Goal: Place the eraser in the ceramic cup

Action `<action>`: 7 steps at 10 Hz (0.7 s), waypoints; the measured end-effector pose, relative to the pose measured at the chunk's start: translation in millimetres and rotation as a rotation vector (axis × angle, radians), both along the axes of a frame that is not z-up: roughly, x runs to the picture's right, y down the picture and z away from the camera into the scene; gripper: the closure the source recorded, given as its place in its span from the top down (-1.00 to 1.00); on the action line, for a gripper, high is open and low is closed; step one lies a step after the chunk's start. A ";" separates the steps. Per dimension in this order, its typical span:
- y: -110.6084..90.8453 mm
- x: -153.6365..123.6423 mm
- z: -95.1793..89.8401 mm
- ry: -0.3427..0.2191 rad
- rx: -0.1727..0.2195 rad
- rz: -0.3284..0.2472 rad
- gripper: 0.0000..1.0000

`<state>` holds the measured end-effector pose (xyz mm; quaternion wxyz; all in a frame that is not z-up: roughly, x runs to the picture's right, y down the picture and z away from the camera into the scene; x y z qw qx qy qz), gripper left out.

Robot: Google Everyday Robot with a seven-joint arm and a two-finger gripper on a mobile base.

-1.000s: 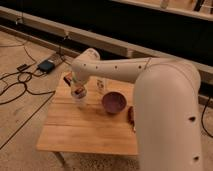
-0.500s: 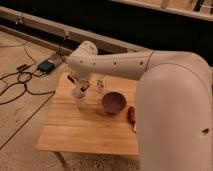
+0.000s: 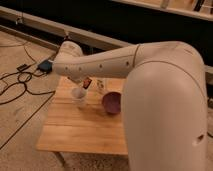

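Observation:
The ceramic cup (image 3: 79, 96) is a small off-white cup standing on the left half of the wooden table (image 3: 75, 132). My gripper (image 3: 86, 83) hangs just above the cup's right rim, at the end of the big white arm (image 3: 125, 60) that sweeps in from the right. A small dark reddish-brown block, the eraser (image 3: 88, 81), shows at the gripper's tip, and the gripper is shut on it. The eraser is above the cup, not inside it.
A dark purple bowl (image 3: 112, 102) stands right of the cup, and a small white bottle (image 3: 101, 86) stands behind them. The arm hides the table's right side. Cables (image 3: 20, 85) and a dark box (image 3: 45, 65) lie on the floor to the left.
The arm has swung higher and further across the view, now covering the table's right side. The gripper stays shut and has shifted slightly right, over the cup's rim.

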<state>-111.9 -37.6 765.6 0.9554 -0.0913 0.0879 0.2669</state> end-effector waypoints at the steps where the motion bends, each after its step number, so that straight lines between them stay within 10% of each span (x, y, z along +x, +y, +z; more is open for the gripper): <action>1: 1.3 0.3 -1.7 0.024 0.009 -0.039 -1.00; 4: -0.6 -1.0 -6.7 0.088 0.027 -0.097 -1.00; 7: -3.0 -9.8 -9.5 0.070 -0.023 0.076 -1.00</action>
